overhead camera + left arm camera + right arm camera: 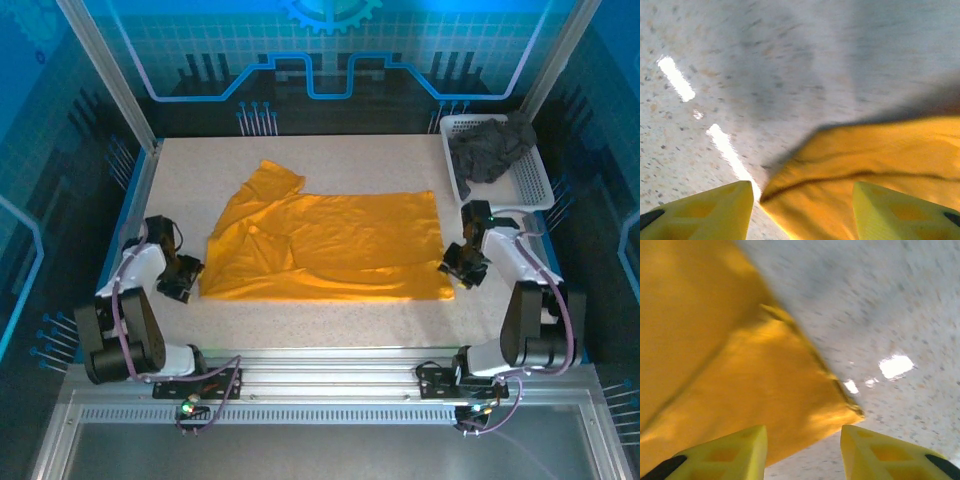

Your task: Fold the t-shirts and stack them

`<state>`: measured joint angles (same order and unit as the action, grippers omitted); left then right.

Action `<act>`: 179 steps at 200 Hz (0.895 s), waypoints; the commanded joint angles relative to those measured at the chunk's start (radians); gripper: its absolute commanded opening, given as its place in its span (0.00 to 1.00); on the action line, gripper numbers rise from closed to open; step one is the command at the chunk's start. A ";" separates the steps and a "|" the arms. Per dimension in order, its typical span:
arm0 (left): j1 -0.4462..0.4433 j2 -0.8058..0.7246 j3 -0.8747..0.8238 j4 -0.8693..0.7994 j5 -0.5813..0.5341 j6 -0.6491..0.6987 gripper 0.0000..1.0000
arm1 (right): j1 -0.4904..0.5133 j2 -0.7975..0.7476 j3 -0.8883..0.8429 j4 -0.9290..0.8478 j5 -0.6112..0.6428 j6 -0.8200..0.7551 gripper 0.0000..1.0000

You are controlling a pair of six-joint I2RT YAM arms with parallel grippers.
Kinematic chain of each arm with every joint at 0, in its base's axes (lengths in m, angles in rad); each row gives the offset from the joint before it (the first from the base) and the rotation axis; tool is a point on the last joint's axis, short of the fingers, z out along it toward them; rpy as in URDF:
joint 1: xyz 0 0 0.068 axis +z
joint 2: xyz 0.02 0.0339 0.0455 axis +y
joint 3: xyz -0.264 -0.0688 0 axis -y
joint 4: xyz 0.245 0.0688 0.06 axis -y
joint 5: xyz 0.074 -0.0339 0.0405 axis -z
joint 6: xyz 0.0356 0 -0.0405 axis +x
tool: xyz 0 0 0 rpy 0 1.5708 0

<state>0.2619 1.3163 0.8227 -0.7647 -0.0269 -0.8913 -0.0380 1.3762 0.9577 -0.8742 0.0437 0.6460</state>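
The orange-yellow t-shirt [330,245] lies spread on the speckled table, one sleeve sticking out at the back left. My left gripper [184,279] is low at its near left corner; in the left wrist view that gripper [802,210] is open, the shirt corner [850,165] lying between its yellow fingers [705,212]. My right gripper [462,266] is at the near right corner; in the right wrist view it [802,452] is open too, straddling the cloth corner [790,395]. The charcoal grey t-shirt [490,148] sits crumpled in the basket.
A white mesh basket [535,180] stands at the back right of the table [350,150]. Metal frame posts and blue patterned walls surround the table. A rail runs along the near edge by the arm bases.
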 commanded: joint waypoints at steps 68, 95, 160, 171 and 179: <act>-0.583 0.438 0.536 0.009 -0.017 0.230 0.42 | 0.368 -0.091 -0.032 0.355 -0.420 -0.043 0.46; -0.641 0.584 0.631 -0.044 -0.100 0.341 0.34 | 0.374 -0.103 -0.048 0.379 -0.430 -0.002 0.46; -0.681 0.692 0.669 -0.024 -0.136 0.445 0.38 | 0.373 -0.126 -0.122 0.380 -0.421 0.034 0.44; -0.685 0.710 0.679 -0.025 -0.142 0.449 0.38 | 0.374 -0.131 -0.135 0.391 -0.425 0.046 0.44; -0.688 0.721 0.687 -0.024 -0.149 0.452 0.38 | 0.374 -0.132 -0.142 0.399 -0.428 0.053 0.43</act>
<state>-0.4080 1.9965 1.4654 -0.7647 -0.1368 -0.4931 0.3264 1.2667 0.8452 -0.5007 -0.3534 0.6640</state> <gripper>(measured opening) 0.383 0.437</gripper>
